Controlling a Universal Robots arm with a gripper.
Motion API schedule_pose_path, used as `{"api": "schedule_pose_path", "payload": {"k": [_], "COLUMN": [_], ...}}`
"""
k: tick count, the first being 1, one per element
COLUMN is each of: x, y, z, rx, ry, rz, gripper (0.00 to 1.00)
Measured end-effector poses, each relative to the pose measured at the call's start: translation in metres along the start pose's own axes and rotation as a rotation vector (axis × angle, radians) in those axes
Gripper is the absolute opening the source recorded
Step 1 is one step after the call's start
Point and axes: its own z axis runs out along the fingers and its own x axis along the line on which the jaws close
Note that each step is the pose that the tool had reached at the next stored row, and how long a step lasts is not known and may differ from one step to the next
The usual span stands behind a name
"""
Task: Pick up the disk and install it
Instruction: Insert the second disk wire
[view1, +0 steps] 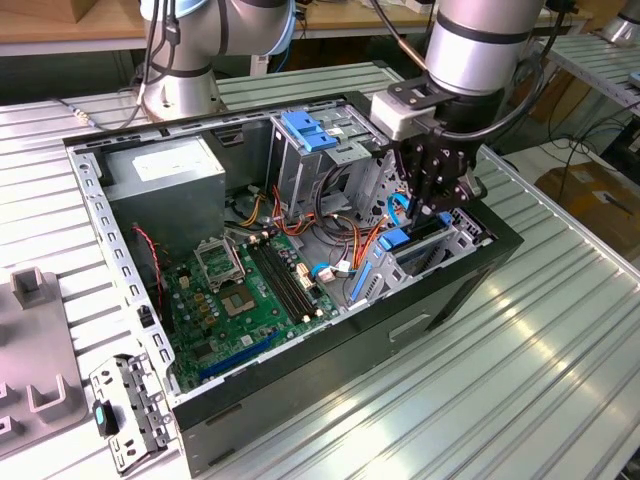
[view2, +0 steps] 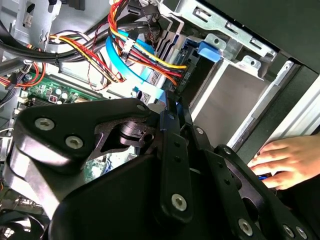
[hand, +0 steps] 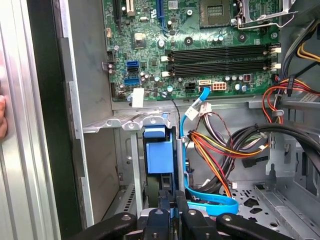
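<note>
On the ribbed metal counter (view1: 560, 340), an open computer case (view1: 330, 345) lies on its side, with the motherboard (view1: 245, 295) exposed. A grey power supply (view1: 165, 175) sits in the far corner. A metal cage with a blue tab (view1: 305, 130) stands mid-case. The arm (view1: 475, 45) reaches down at the exterior view's right. The gripper (view1: 432, 195) is low over the drive bay (view1: 440, 245) at the case's front corner. The disk (hand: 160, 155) stands on edge in that bay, its blue rail end showing between the bay walls. The gripper's fingers (hand: 175, 215) sit close together, pinching the disk's upper edge in the first wrist view. Orange and yellow cables (view1: 345, 240) and a blue cable (hand: 210, 200) lie beside the bay. A hand (view2: 287, 160) is over the counter beside the case.
</note>
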Motion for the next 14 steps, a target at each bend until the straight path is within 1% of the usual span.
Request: {"api": "schedule_pose_path", "payload": {"k": [4,8,12,14], "x": [-0.0002,-0.0001,0.0,0.0014], "y": [0.0,0.0,-0.0001,-0.0001], "z": [0.002,0.0017,0.001,0.0013], "rx": [-0.0001,0.0001,0.0048,0.0054], "ry": [-0.0038,-0.0051,-0.0058,-0.0082], "rz": [-0.002,-0.003,-0.009,-0.014], "gripper": [0.16,0.16,0.16,0.16]}}
